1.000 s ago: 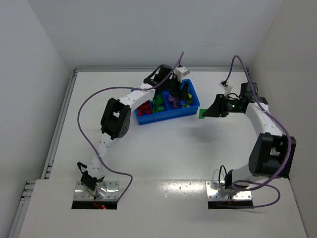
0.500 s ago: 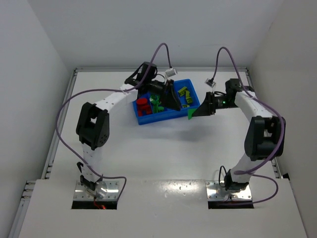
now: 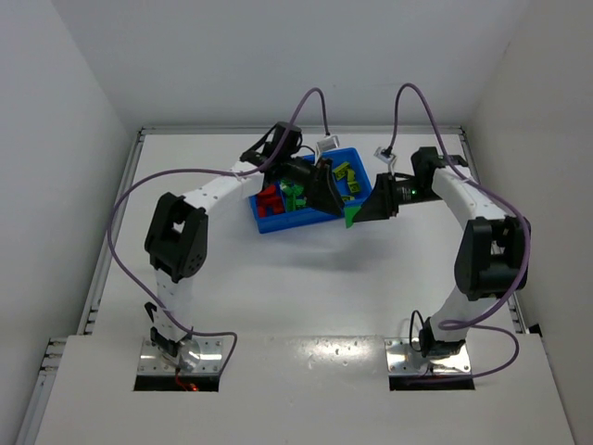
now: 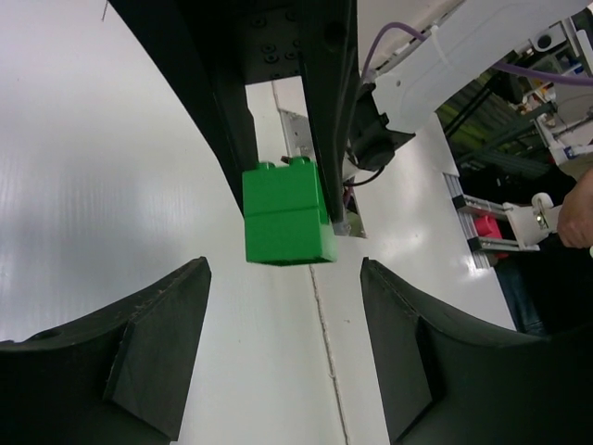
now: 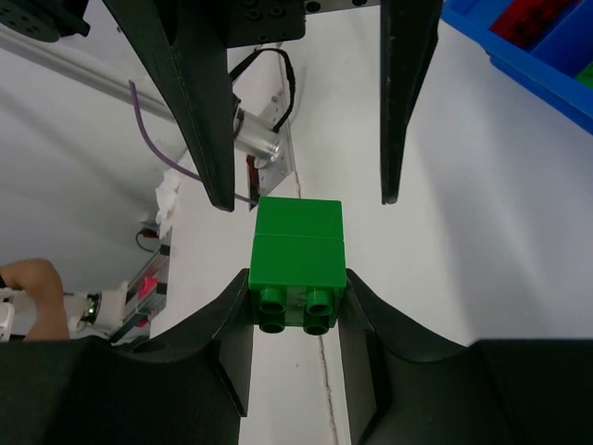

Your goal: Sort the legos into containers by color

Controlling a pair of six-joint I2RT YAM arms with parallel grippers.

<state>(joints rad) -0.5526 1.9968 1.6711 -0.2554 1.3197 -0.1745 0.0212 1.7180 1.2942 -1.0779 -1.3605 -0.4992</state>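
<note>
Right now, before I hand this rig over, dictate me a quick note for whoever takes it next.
Right gripper: shut on the green stack, held above the table beside the tray's near right corner.
Left gripper: open, empty, facing the stack, not yet around it.
Done: red bricks, green bricks and yellow bricks appear to lie in separate compartments.
Left: the stack probably goes in with the green bricks. Part of the tray is hidden from above.

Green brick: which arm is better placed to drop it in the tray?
Right, probably. The right fingers clamp the green brick close to the tray; the left fingers stand open and empty, not touching it.
</note>
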